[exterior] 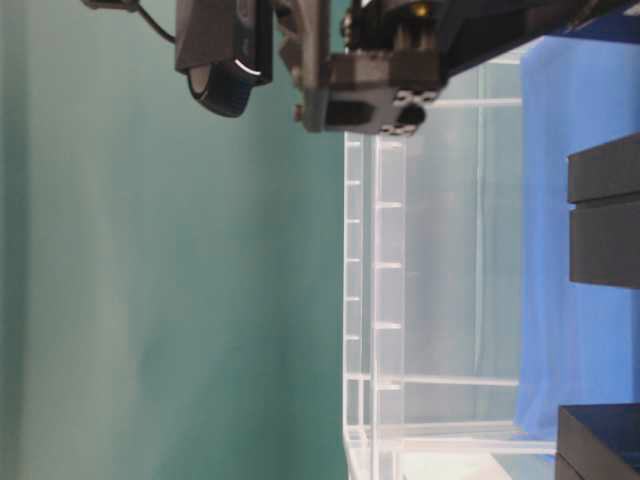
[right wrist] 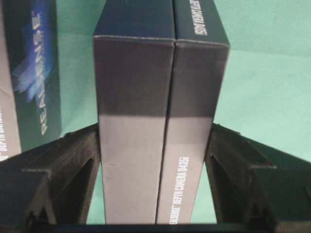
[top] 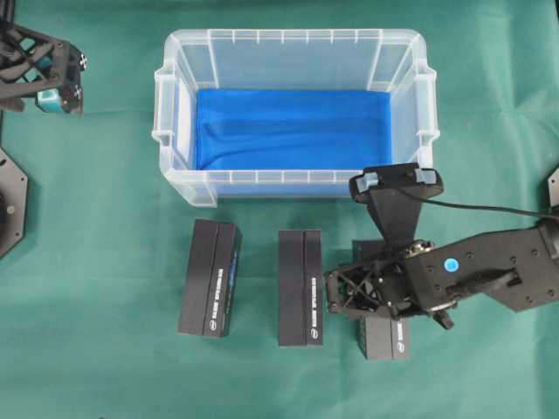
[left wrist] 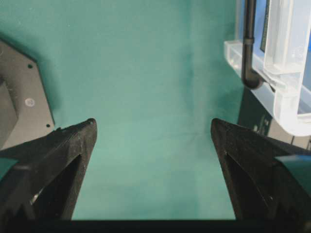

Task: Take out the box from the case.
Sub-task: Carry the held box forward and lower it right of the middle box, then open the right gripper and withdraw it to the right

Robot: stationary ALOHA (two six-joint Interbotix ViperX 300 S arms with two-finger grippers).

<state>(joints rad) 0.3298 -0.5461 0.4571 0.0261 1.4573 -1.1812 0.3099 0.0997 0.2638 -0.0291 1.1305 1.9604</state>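
The case (top: 288,35) is a clear plastic bin with a blue lining (top: 293,131) on its floor and no box inside it. Three black boxes lie on the green cloth in front of it. My right gripper (top: 377,292) is partly open around the rightmost box (top: 384,339). In the right wrist view its fingers (right wrist: 82,150) are at both long sides of that box (right wrist: 160,82), with the gripper (right wrist: 155,131) low over the cloth. My left gripper (top: 61,92) hangs open and empty at the far left, and the left wrist view shows only cloth between its jaws (left wrist: 153,128).
Two more black boxes (top: 210,278) (top: 300,288) lie side by side left of the rightmost one; the nearer one (right wrist: 29,73) is close to my right gripper. The case's corner (left wrist: 286,63) is right of the left gripper. Arm bases stand at both table sides.
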